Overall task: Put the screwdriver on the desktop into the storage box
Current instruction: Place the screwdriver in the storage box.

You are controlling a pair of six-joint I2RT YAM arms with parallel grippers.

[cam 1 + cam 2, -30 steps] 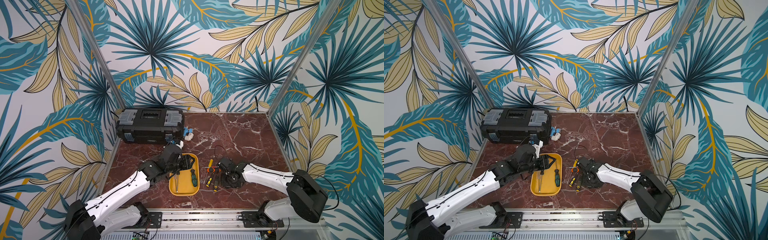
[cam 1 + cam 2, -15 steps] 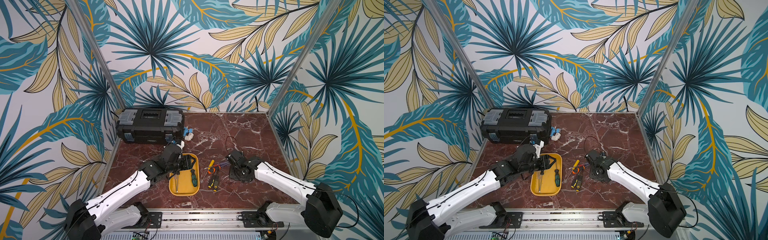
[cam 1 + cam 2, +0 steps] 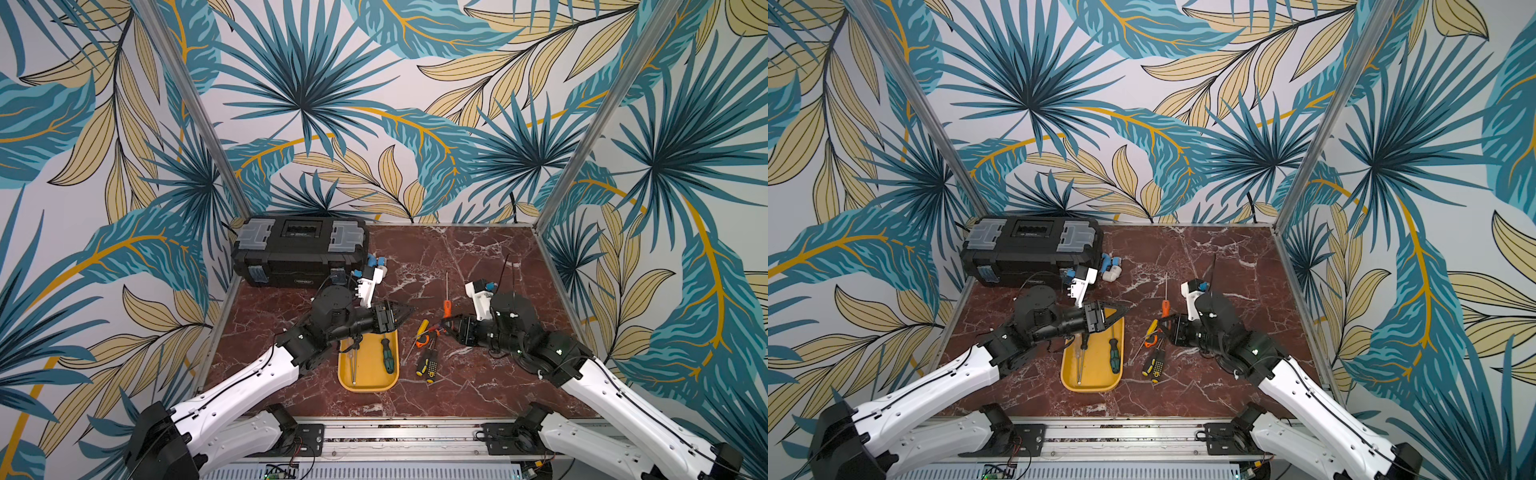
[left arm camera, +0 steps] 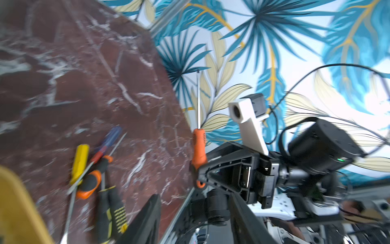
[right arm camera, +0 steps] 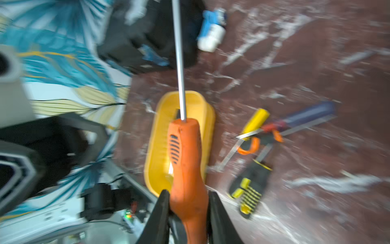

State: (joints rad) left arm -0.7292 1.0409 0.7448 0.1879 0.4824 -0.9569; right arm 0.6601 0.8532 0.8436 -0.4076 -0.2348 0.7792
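The right gripper [image 5: 187,195] clamps the orange screwdriver [image 5: 185,156] upright off the desktop [image 3: 478,386], likely to carry it to the yellow box [image 3: 368,389] near the front edge, where the left gripper [image 3: 405,311] hangs open, empty.

We look down from high above the front rail [image 3: 395,432] in both top views, seeing nearly the same whole table [image 3: 457,257] and walls [image 3: 374,104]. Our left wrist camera sits close behind the left claw [image 4: 194,197], facing across the table toward the right claw [image 4: 199,171]. Our right wrist camera looks closely along the orange screwdriver [image 5: 185,169] toward the storage box [image 5: 156,147], which the top views also show.
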